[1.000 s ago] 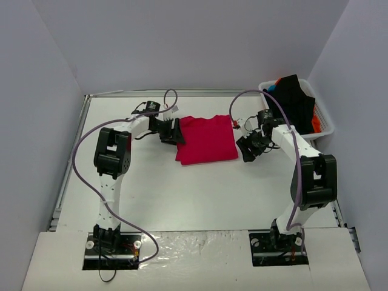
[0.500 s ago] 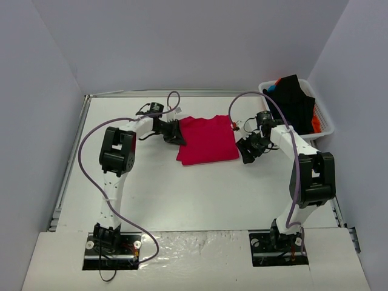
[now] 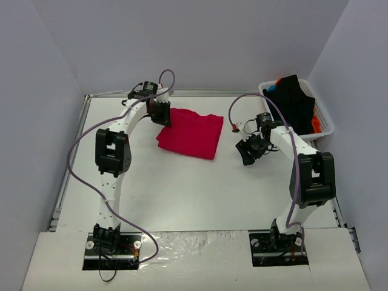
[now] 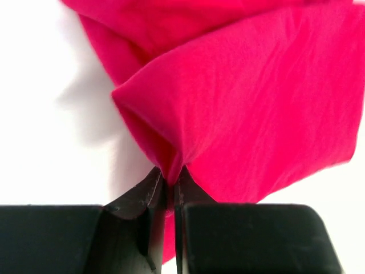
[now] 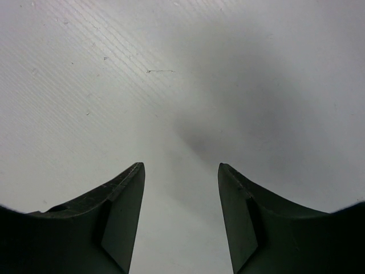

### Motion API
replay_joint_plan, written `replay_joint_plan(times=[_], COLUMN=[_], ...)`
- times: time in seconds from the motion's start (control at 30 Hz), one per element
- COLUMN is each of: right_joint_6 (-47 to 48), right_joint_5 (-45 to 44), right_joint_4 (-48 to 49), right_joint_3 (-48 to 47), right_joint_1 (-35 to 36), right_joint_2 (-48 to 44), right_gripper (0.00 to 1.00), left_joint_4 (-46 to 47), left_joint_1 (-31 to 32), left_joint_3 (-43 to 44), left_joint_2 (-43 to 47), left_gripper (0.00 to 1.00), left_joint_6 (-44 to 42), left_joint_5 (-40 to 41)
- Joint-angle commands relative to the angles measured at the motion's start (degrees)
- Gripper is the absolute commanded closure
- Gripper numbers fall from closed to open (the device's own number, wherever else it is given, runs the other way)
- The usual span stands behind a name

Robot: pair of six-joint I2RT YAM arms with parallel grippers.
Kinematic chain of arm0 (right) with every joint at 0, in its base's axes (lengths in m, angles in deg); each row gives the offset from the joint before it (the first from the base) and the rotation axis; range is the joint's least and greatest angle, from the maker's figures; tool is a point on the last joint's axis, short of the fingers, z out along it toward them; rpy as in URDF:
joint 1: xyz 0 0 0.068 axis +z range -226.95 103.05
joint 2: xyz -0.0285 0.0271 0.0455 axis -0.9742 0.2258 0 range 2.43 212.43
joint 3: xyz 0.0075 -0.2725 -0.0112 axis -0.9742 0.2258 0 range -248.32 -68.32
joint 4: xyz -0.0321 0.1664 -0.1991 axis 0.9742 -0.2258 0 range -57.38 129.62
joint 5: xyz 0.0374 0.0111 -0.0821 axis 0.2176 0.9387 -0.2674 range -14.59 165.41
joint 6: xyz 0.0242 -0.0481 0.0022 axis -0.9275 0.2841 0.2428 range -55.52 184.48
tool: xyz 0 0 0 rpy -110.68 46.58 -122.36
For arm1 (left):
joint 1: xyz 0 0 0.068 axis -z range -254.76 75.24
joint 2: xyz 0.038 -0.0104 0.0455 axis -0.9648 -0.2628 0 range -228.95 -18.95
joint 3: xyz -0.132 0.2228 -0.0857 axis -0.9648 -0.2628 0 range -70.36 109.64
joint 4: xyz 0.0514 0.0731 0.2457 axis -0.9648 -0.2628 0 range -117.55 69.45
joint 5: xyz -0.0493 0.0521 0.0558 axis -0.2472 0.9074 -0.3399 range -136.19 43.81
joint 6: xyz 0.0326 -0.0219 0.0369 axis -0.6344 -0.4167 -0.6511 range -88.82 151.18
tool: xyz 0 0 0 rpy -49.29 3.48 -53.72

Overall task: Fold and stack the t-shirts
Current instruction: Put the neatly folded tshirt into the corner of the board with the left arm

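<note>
In the upper centre of the top view, the left gripper [image 4: 169,176] has its jaws clamped on a raised corner of the folded crimson t-shirt [image 3: 193,134], probably to reposition it, while the right gripper [image 5: 181,171] hangs spread open beside it, out of the way.

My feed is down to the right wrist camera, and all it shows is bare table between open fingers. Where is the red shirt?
Observer: The red shirt lies off to the left of the right gripper, not touching it.
Operator: Does the left arm have it?
Observer: Yes. The left gripper is shut on a pinched fold at the shirt's edge.
Operator: And the shirts not yet folded?
Observer: The other shirts are piled in the white basket at the far right, beyond your gripper.
</note>
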Motion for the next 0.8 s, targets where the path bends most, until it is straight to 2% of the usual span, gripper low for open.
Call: replay_joint_plan(times=[0.0,0.13,0.3,0.53,0.57,0.67,0.77], right_joint_6=[0.9,1.0,0.9,1.1,1.1,1.2,1.0], right_joint_5=[1.3,1.5,2.0,2.0,2.0,1.7,1.6], right_joint_4=[-1.4,-1.0,-0.9,-0.8,-0.7,-0.7,-0.7], right_joint_3=[1.4,2.4,2.5,3.8,4.0,4.4,4.4], right_joint_1=[-0.2,-0.2,-0.2,-0.2,-0.2,-0.3,-0.3], right_joint_2=[-1.6,-1.4,-1.8,-1.7,-1.6,-1.0,-0.4], right_gripper=[0.5,0.5,0.5,0.5,0.5,0.5,0.5], left_joint_4=[-8.0,-12.1,-18.4,-15.4,-15.9,-18.2,-17.7], left_joint_1=[-3.0,-4.9,-7.8,-13.6,-16.2,-18.5,-21.3], left_joint_3=[6.8,10.8,17.5,18.3,20.0,25.2,26.6], left_joint_2=[4.0,2.8,-2.8,-5.8,-7.1,-10.5,-11.6], left_gripper=[0.98,0.98,0.98,0.98,0.98,0.98,0.98], left_joint_6=[-3.0,-4.5,-8.3,-12.7,-12.8,-13.3,-13.7], left_joint_5=[9.0,15.3,19.8,27.1,27.1,28.5,29.4])
